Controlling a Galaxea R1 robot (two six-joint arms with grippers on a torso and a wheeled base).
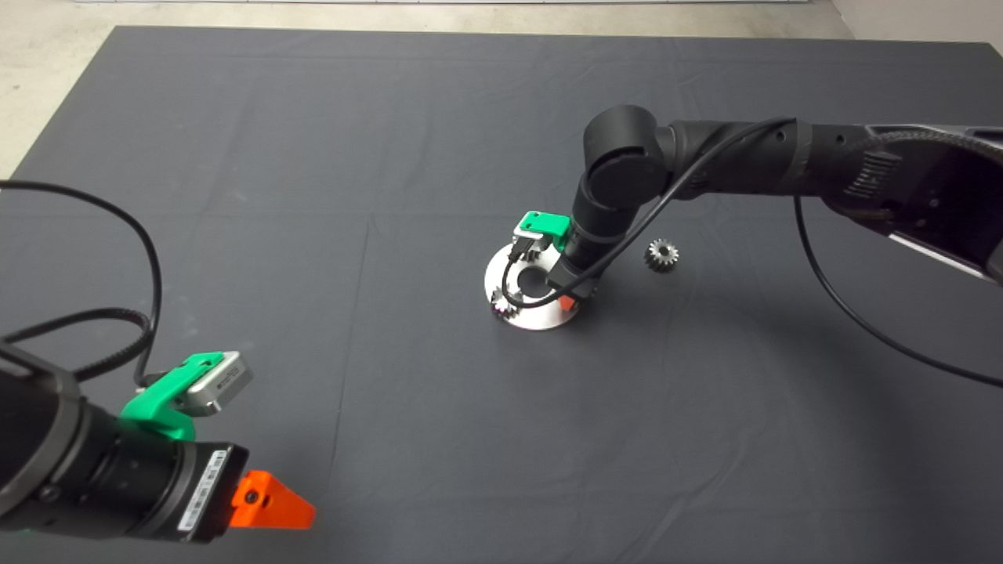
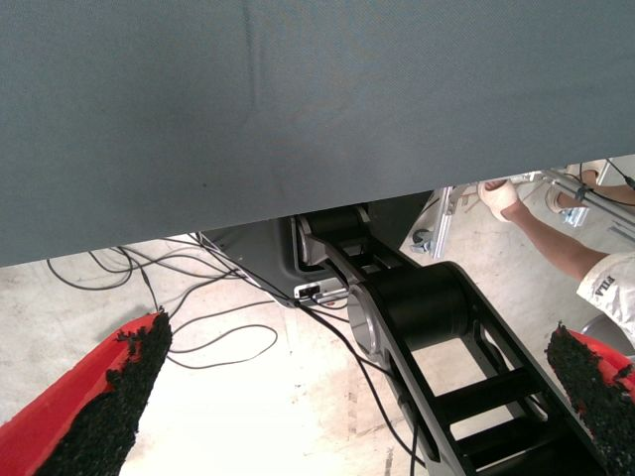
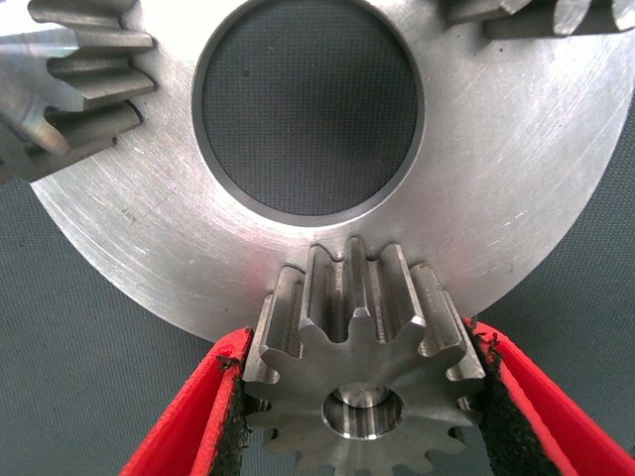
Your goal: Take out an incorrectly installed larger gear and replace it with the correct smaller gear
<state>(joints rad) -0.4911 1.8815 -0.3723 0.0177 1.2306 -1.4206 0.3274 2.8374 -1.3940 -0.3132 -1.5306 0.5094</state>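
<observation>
Nearest, the left end effector (image 1: pixel 274 505) is parked at the 7 o'clock corner of the bench mat (image 1: pixel 313 157), its fingers (image 2: pixel 109 397) spread wide with nothing between them. Its wrist camera shows floor cables and a person's arm (image 2: pixel 556 238) beyond the mat edge.

At mid-mat lies a round steel plate (image 1: pixel 541 317) with a large centre hole. The right end effector (image 3: pixel 359 342) stands over the plate's 4 o'clock rim, its red fingers (image 3: pixel 198 416) pinching the smaller gear (image 3: pixel 362 397) by its toothed sides. The gear lies over the plate edge, with bright metal showing in its bore.

Two brighter silver gears (image 3: pixel 69 79) sit on the plate at about 8 and 12 o'clock.

Beyond the plate, at its 2 o'clock, the larger gear (image 1: pixel 662 254) rests on the mat, clear of the plate.
</observation>
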